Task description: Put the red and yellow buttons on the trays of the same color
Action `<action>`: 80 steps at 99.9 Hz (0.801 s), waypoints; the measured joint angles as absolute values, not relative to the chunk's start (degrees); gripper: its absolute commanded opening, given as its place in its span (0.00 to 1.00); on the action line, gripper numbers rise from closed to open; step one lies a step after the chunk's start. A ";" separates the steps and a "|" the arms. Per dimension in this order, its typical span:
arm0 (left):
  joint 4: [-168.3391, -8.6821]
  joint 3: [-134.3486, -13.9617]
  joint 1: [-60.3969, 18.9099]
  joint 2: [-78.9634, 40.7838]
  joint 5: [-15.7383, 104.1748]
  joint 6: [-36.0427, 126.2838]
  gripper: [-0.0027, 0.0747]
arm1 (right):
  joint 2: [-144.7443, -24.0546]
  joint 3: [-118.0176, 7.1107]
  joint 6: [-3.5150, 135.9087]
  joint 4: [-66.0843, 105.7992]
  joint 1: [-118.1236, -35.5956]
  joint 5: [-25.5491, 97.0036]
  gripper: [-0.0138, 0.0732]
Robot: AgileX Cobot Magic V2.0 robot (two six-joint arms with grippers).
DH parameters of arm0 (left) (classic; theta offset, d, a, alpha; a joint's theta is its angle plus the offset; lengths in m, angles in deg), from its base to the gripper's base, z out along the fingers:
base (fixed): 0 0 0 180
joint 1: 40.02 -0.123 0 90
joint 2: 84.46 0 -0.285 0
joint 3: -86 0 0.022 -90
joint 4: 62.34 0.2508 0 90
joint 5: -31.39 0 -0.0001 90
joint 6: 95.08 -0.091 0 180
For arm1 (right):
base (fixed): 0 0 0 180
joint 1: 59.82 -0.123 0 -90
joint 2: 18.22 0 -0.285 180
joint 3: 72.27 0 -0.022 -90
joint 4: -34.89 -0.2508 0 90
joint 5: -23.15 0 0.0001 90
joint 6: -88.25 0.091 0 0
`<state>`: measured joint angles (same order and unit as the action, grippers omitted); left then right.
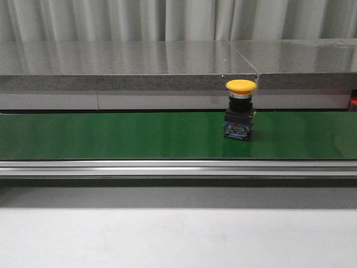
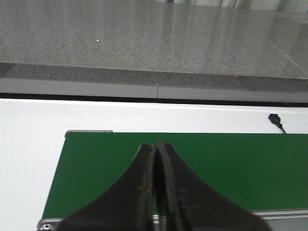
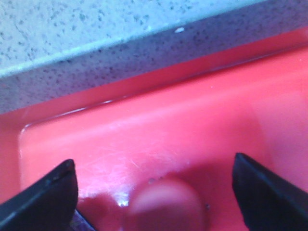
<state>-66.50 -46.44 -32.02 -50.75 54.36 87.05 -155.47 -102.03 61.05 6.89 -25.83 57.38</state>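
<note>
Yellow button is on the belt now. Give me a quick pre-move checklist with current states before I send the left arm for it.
1. Yellow button upright on green belt: ok.
2. Left gripper open for a grasp: not ok, fingers pressed shut.
3. Left gripper empty: ok.
4. Right gripper open over red tray: ok.
5. Red button resting in tray: cannot tell, blurred.
6. Yellow tray located: cannot tell, not in view.

You are looking at a workshop or factory test bench. A long green conveyor belt (image 1: 111, 135) runs in a metal rail (image 1: 167, 168). Behind the belt is a grey stone counter (image 1: 139, 61), then pale curtains (image 1: 167, 19).
</note>
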 measured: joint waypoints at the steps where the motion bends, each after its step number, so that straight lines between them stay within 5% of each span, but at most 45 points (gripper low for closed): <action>1: -66.50 -46.44 -32.02 -50.75 54.36 87.05 0.01 | -155.47 -102.03 61.05 6.80 -25.83 57.38 0.92; 80: -66.50 -46.44 -32.02 -50.75 54.36 87.15 0.01 | -135.01 -101.90 58.28 2.53 -28.08 75.86 0.92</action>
